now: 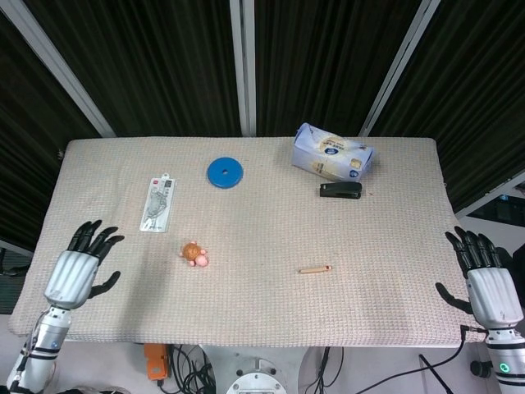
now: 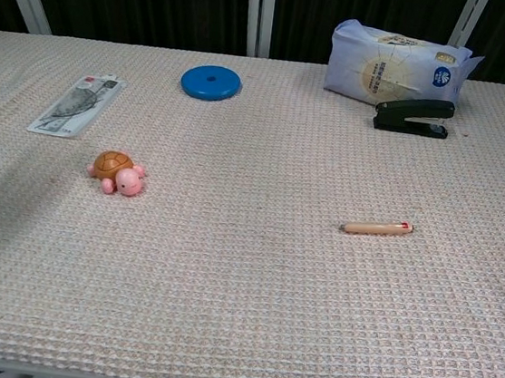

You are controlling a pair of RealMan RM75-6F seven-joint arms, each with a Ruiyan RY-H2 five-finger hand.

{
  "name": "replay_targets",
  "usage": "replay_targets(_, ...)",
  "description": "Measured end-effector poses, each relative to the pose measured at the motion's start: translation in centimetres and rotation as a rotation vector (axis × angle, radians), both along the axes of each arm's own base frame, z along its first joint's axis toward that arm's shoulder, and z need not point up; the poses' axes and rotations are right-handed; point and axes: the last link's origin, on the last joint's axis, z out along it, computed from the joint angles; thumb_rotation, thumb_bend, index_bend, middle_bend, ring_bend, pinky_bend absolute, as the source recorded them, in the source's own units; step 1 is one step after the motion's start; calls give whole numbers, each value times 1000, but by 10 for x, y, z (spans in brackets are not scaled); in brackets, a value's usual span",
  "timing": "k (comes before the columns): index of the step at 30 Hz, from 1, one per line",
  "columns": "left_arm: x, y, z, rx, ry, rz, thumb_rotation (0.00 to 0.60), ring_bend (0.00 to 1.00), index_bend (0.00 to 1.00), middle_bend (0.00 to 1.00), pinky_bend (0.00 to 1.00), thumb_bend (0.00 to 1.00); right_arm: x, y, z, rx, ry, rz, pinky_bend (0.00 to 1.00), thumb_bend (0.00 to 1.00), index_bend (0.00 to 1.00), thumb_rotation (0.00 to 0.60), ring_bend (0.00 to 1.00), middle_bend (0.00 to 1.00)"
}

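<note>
The left hand [image 1: 78, 268] is held open and empty over the bench [image 1: 246, 304], nearest the packaged tool, which lies farther back to its right. The right hand [image 1: 484, 275], also open, is parked far off.

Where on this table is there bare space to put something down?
Bare cloth lies between the turtle toy and pencil, and along the near edge between both hands. The far right corner is crowded: tissue pack beside stapler.
</note>
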Motion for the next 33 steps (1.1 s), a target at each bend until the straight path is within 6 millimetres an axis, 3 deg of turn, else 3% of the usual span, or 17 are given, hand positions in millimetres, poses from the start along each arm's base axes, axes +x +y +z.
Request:
replay_targets(5, 10, 29, -31, -60, 14, -42, 600, 0, 288, 219, 104, 261, -3, 2, 2, 7, -8, -6, 0, 148, 0, 600, 0, 0)
replay_targets(9, 20, 49, -67, -141, 23, -36, 600, 8, 297, 225, 120, 289, -7, 2, 6, 5, -8, -12, 0, 154, 0, 600, 0, 0)
replay_targets(15, 24, 66, -103, -212, 69, -3, 600, 17, 302, 235, 133, 311, -11, 2, 10, 3, -11, -21, 0, 169, 0, 600, 0, 0)
replay_targets(33, 31, 78, -132, -291, 91, -12, 600, 17, 303, 244, 133, 310, -18, 0, 9, 4, -15, -43, 0, 170, 0, 600, 0, 0)
